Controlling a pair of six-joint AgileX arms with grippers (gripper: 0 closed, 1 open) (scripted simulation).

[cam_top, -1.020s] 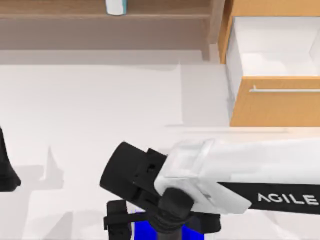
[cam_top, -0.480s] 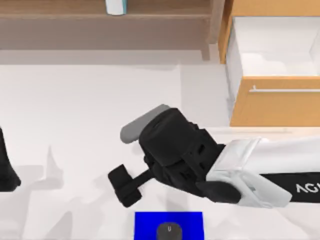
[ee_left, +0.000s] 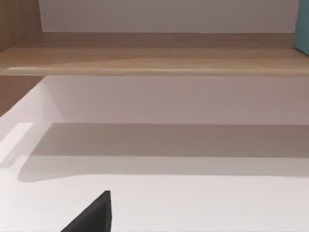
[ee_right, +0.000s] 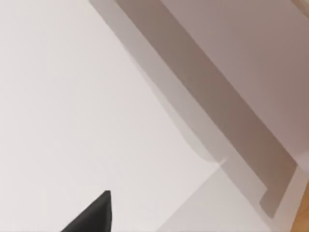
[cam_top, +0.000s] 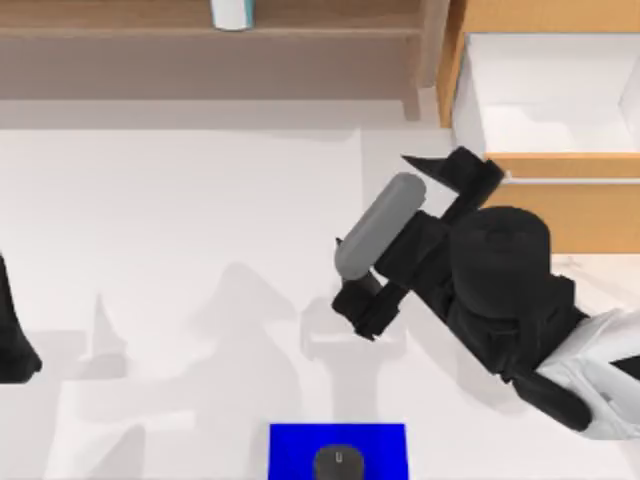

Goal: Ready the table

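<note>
White table [cam_top: 180, 220], R pincer [cam_top: 455, 170] above.

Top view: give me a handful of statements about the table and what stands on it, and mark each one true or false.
1. A blue mat lies at the near edge of the table. True.
2. A small dark mouse rests on the blue mat. True.
3. The drawer of the orange cabinet is shut. False: it stands pulled open, its white inside showing.
4. The right arm's end effector is over the table's left side. False: it is on the right, close to the drawer front.
5. The left arm sits at the table's left edge. True.
</note>
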